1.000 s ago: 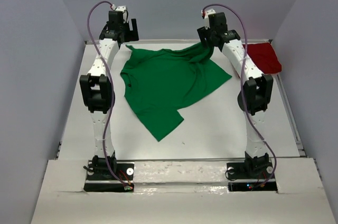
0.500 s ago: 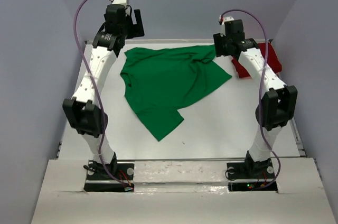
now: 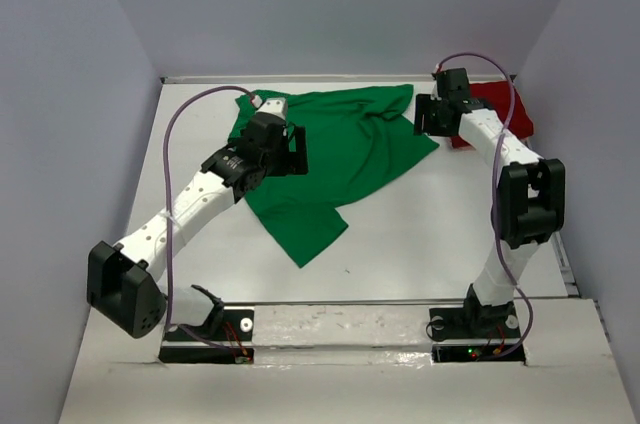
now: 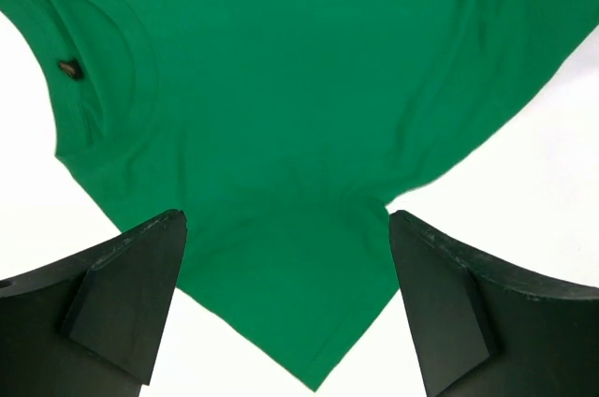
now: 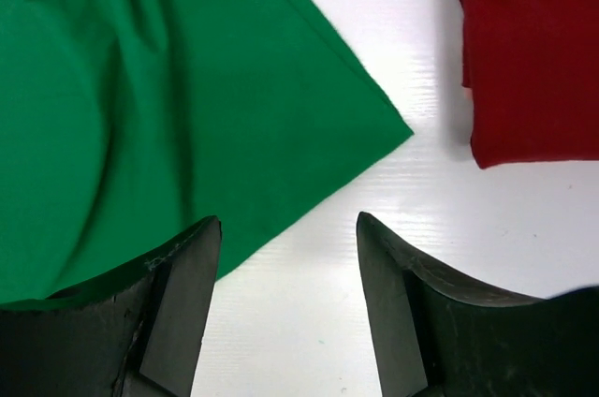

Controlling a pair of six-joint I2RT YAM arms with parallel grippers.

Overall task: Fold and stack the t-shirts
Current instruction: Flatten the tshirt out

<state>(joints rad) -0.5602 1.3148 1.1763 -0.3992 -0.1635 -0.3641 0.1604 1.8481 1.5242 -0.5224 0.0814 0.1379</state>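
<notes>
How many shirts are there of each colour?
Green shirt: 1
Red shirt: 1
Total: 2

- Green t-shirt: plain bright green, no print. A small dark label is seen inside the collar, upper left of the left wrist view.
- Red t-shirt: plain dark red, upper right of the top view.
- Table: white.
- Arms: white links, black joints.
- Cables: purple.
- Left gripper and right gripper: black fingers.
</notes>
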